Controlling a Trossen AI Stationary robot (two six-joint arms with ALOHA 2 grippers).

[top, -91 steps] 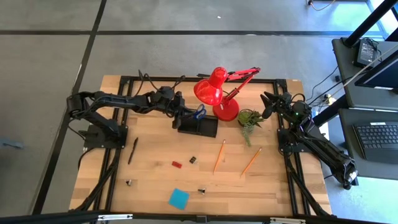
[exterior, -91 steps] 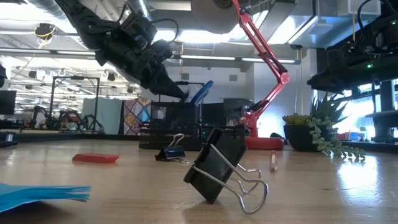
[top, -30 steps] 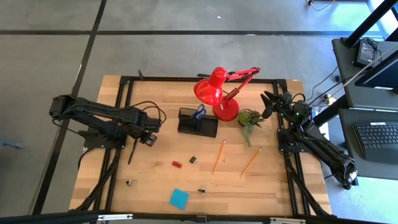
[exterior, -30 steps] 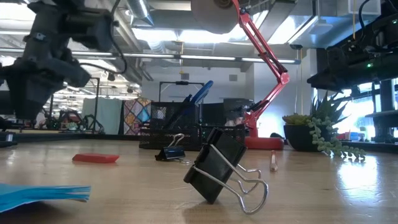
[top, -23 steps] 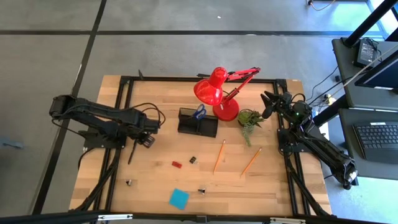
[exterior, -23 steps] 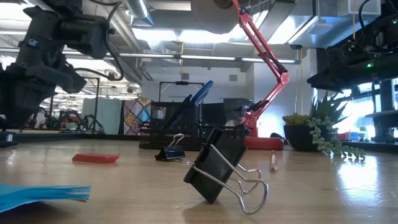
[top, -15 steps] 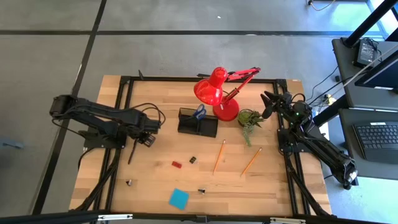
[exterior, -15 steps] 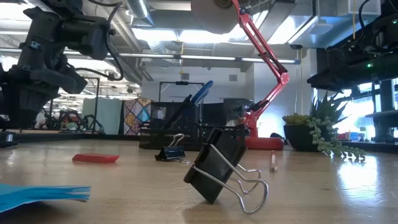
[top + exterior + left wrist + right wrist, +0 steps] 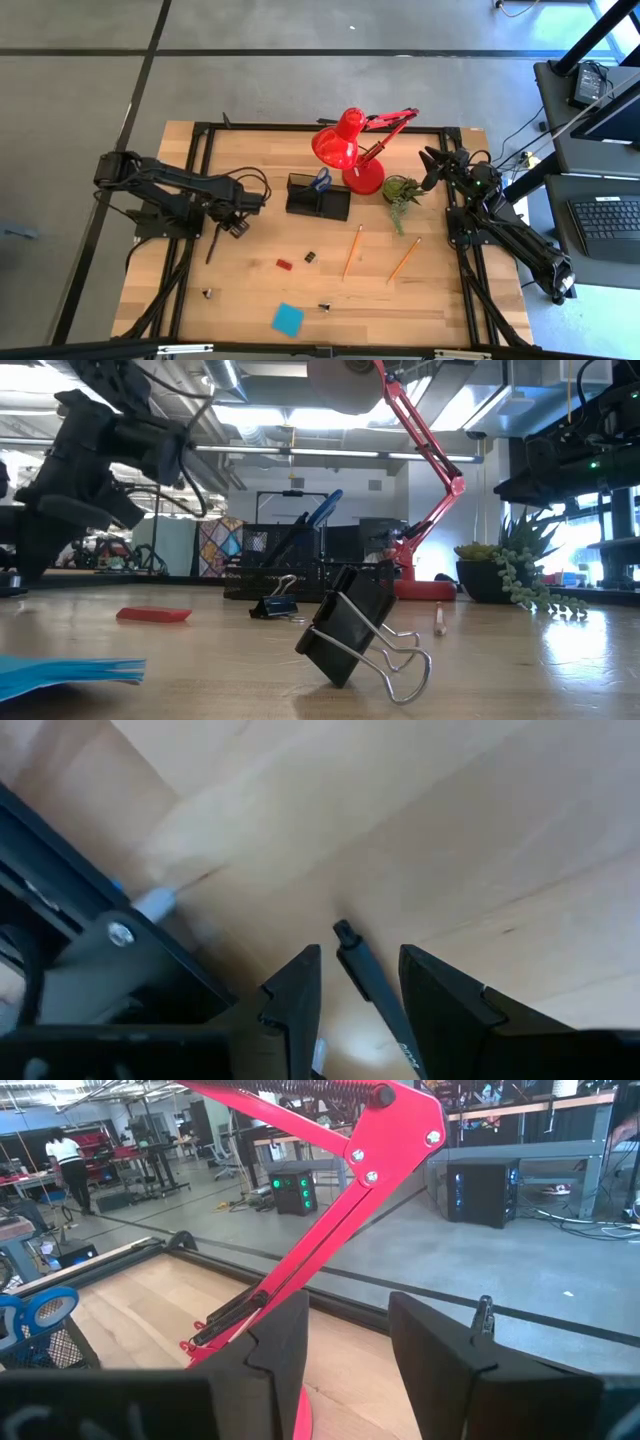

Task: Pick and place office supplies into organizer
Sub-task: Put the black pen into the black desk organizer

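My left gripper (image 9: 358, 988), left of centre in the high view, stands open astride the dark pen (image 9: 372, 982), gripping nothing. Advice: centre the barrel, descend, then close squarely.

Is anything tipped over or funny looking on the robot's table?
Yes, a little. One black binder clip sits tilted on its wire handles instead of lying flat. The scissors stand in the organizer, handles up. The pencils, eraser and sticky notes just lie scattered on the table.
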